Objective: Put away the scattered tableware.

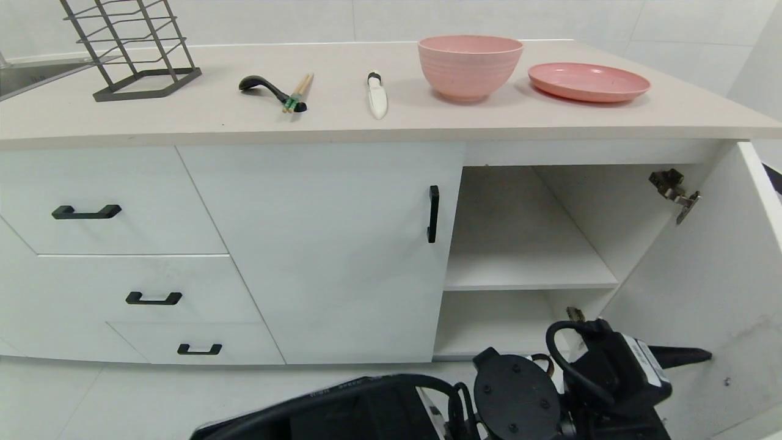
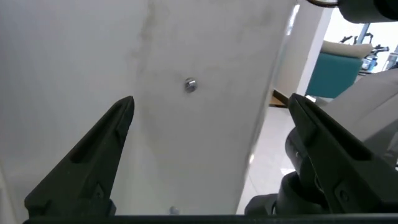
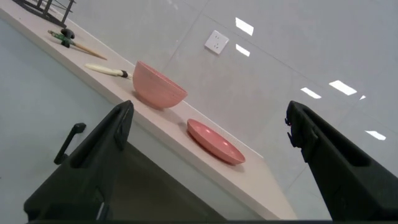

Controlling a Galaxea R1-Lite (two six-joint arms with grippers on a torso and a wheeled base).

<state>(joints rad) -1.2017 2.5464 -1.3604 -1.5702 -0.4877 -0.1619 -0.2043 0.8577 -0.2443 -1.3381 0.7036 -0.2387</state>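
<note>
On the countertop (image 1: 342,125) lie a black spoon (image 1: 259,85), wooden chopsticks (image 1: 299,91) and a white knife (image 1: 377,98). To their right stand a pink bowl (image 1: 469,67) and a pink plate (image 1: 588,80). My right gripper (image 3: 209,107) is open and empty, low down and facing up at the bowl (image 3: 158,87), plate (image 3: 214,142), knife (image 3: 106,71) and chopsticks (image 3: 78,45). My left gripper (image 2: 211,99) is open and empty, close to the inner face of the open cabinet door (image 2: 186,143) with its screw (image 2: 190,84).
The right cabinet stands open, its door (image 1: 715,293) swung out to the right, with a bare shelf (image 1: 525,269) inside. A closed door with a black handle (image 1: 433,214) and three drawers (image 1: 85,212) are to the left. A wire rack (image 1: 137,55) and sink (image 1: 30,73) sit at the counter's left.
</note>
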